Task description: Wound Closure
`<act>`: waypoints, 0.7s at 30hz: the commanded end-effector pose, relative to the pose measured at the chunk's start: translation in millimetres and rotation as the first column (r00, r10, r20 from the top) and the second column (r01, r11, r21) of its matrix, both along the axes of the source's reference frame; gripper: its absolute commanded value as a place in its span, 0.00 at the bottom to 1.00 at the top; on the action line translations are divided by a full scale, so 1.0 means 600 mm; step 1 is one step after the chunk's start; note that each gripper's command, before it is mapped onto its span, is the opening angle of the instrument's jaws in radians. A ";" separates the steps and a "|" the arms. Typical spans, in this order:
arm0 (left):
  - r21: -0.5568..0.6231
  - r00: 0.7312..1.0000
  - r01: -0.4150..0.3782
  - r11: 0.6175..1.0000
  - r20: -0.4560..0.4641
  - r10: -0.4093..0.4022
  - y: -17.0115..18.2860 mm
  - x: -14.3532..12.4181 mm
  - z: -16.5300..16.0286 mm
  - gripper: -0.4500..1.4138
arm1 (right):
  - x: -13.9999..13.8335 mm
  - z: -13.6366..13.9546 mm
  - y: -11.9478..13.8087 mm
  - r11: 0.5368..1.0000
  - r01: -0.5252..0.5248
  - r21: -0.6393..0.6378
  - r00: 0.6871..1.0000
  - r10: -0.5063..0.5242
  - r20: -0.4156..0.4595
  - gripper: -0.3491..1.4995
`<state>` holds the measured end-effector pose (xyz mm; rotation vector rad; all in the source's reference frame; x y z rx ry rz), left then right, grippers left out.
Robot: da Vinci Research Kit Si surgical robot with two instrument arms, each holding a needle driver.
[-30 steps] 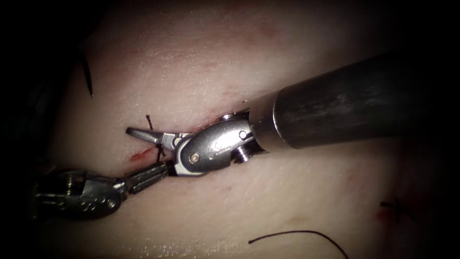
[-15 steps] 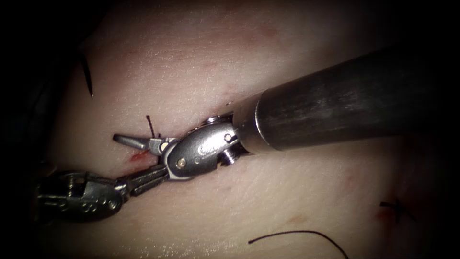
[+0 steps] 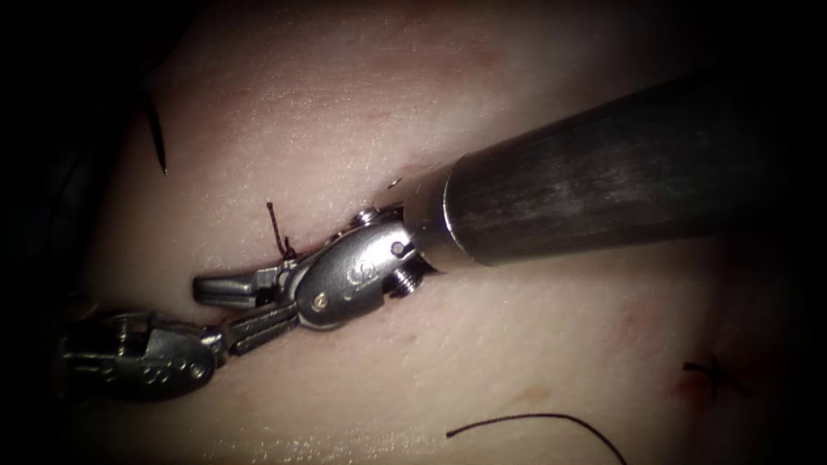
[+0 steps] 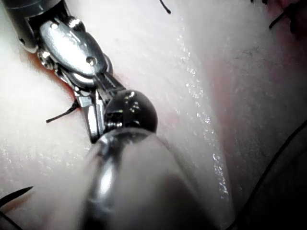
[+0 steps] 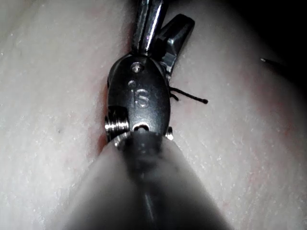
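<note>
Right tool [image 3: 226,288]: dark matte shaft [image 3: 603,189] with scuffed grey streaks, ending in a bright steel collar [image 3: 422,228]. Polished, rounded wrist housing [image 3: 349,275] with two small pins on its face and a threaded screw head [image 3: 403,281] on the side; stamped marking on the housing [image 5: 141,98]. Jaws flat, grey steel. Left tool [image 3: 263,319]: darker metal clevis [image 3: 142,357], embossed characters, slim jaws.

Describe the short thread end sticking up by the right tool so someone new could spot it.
Follow the right arm's thick dark shaft down to its silver wrist on the tissue. Just left of the wrist, at the cut, a short thread end stands up from a small knot. Unlike the long loose thread lower down, it is a stub rooted in the tissue.
</note>
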<state>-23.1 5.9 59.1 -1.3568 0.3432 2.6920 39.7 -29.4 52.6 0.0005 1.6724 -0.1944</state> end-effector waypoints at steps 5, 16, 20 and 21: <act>0.002 1.000 -0.016 1.000 0.011 0.016 -0.0023 0.0015 -0.0005 0.00 | -0.0043 -0.0011 -0.0008 0.996 -0.004 0.085 0.999 0.001 0.038 0.83; 0.051 0.998 0.032 0.998 0.052 -0.035 -0.0001 0.0142 0.0022 0.00 | -0.0204 -0.0051 0.0014 0.981 -0.113 0.156 0.992 0.104 0.068 0.84; 0.061 0.997 0.067 0.996 0.045 -0.070 0.0005 0.0174 0.0043 0.00 | -0.0235 -0.0052 0.0005 0.980 -0.128 0.155 0.990 0.115 0.087 0.82; 0.069 0.996 0.076 0.995 0.043 -0.079 0.0005 0.0178 0.0048 0.00 | -0.0239 -0.0051 0.0003 0.979 -0.130 0.155 0.989 0.118 0.088 0.81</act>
